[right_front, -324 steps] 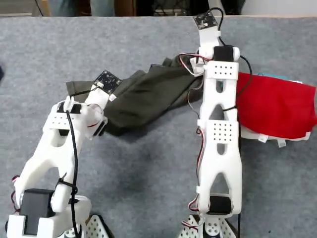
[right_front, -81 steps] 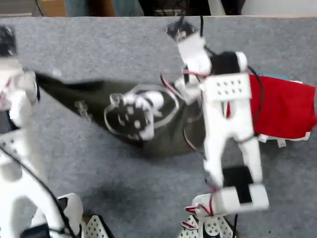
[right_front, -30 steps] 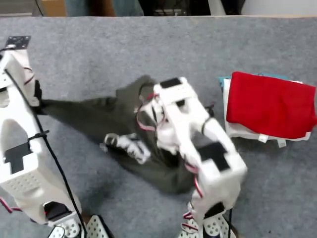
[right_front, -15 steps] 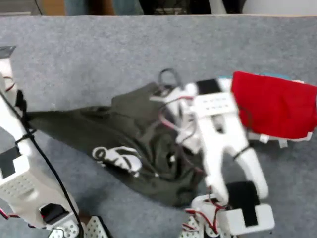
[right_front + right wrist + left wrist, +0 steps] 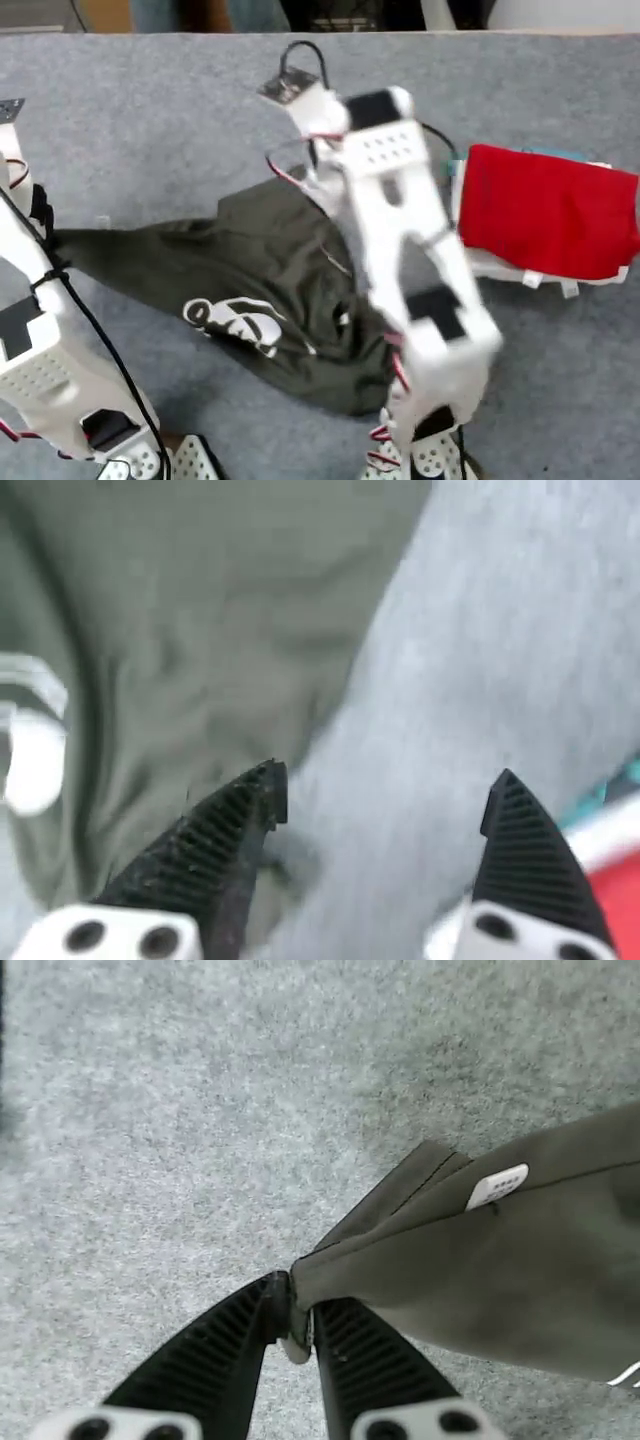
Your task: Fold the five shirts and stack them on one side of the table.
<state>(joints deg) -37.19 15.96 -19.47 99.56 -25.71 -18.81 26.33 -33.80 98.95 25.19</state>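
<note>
Exposed counter (image 5: pixel 180 110) on the far side of the olive shirt (image 5: pixel 250 270) and along its near edge permits passage. The right arm (image 5: pixel 400 220) stands over the shirt's edge toward the folded stack (image 5: pixel 550 210); the left arm (image 5: pixel 30 300) blocks the shirt's opposite end.

We see a grey felted table (image 5: pixel 150 130) carrying a rumpled dark olive shirt (image 5: pixel 270 270), spread from the left gripper (image 5: pixel 297 1310) across to the right gripper (image 5: pixel 388 780), and a red-topped stack of folded shirts (image 5: pixel 545 210) just past it.
</note>
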